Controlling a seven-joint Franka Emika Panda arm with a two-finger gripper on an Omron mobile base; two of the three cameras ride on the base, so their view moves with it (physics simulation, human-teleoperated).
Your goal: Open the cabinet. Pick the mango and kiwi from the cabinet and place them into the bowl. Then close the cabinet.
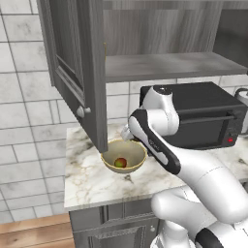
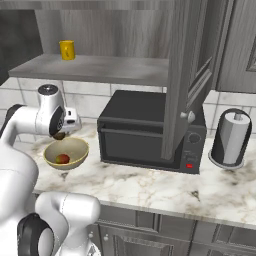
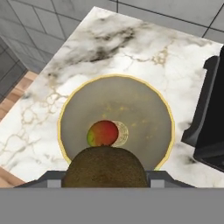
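At frame bottom, the gripper [image 3: 105,177] pinched the fuzzy brown kiwi [image 3: 105,167] above the round speckled bowl [image 3: 144,94] holding the smooth mango [image 3: 102,133].

Fruit I count: one mango [image 3: 103,133], one kiwi [image 3: 105,167]
Bowls: one bowl [image 1: 107,156]
Toaster ovens: one [image 2: 145,131]
Yellow cups: one [image 2: 67,50]
Paper-towel rolls: one [image 2: 233,136]

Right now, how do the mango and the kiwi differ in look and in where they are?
The mango is red blending into yellow-green; the kiwi is dull brown and rough-looking. The mango lies loose on the floor of the bowl; the kiwi sits between the jaws of the gripper, above the bowl and not yet in it. Both are small rounded fruits, far smaller than the bowl.
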